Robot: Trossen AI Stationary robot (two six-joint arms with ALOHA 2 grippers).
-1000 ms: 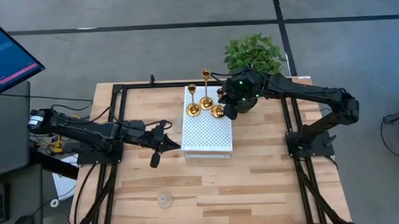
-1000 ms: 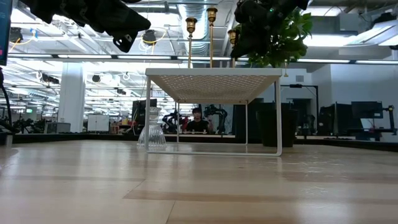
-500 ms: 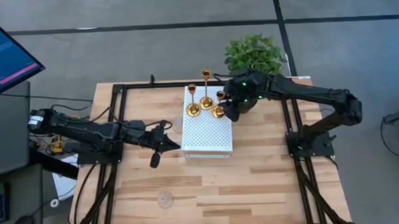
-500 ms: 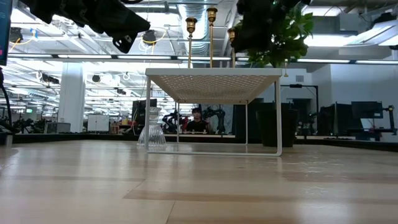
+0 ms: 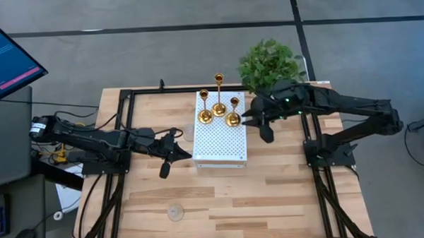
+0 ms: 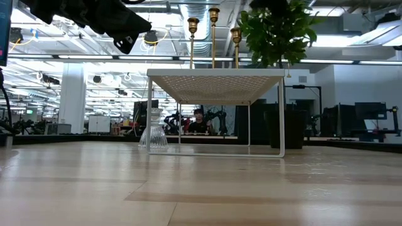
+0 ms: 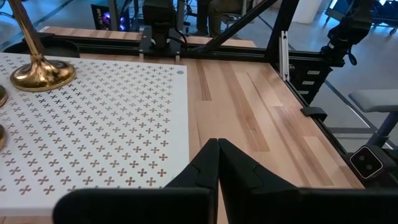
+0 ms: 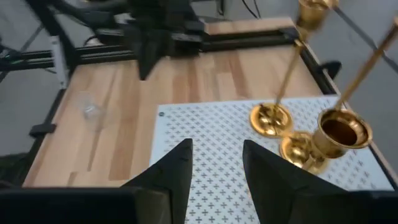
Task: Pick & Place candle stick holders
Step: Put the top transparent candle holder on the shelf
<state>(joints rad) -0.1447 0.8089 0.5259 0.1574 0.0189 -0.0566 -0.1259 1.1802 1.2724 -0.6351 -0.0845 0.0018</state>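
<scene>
Right jaws are hovering spread and empty beside the three gold holders standing on the white box. Next likely fetching a glass holder. Left jaws are waiting, pressed together.

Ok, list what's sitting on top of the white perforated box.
Three gold candle stick holders stand clustered at the far end of the white perforated box; the rest of its top is bare. The glass holder stands on the table beside it. What lies underneath is mostly hidden from above.
</scene>
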